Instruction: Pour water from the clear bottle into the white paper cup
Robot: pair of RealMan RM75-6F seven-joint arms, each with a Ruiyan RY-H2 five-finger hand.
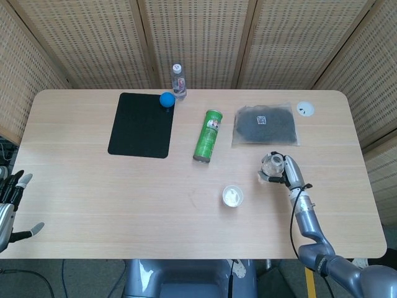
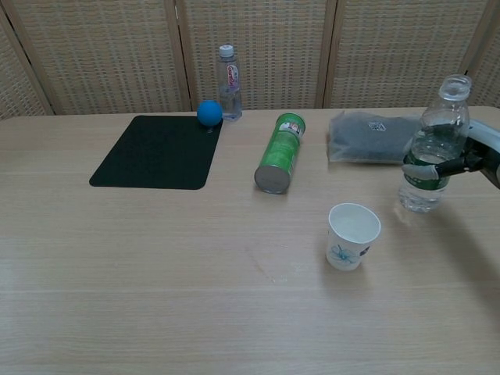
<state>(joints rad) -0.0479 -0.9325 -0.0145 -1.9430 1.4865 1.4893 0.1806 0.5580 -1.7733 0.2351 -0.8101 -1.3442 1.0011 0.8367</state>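
The clear bottle (image 2: pixel 432 148) is held nearly upright and uncapped just above the table at the right, part full of water; from above it shows as a round mouth (image 1: pixel 271 164). My right hand (image 2: pixel 473 158) grips it around its green label from the right side, also seen as the right hand (image 1: pixel 289 172). The white paper cup (image 2: pixel 352 235) stands open-topped to the bottle's lower left, the cup (image 1: pixel 232 196) apart from it. My left hand (image 1: pixel 11 205) hangs off the table's left edge, fingers spread, holding nothing.
A green can (image 2: pixel 280 153) lies on its side mid-table. A black mat (image 2: pixel 158 151), a blue ball (image 2: pixel 208 112) and a capped small bottle (image 2: pixel 228 83) sit at the back left. A dark bag (image 2: pixel 367 137) lies behind the clear bottle. A white cap (image 1: pixel 304 109) lies far right.
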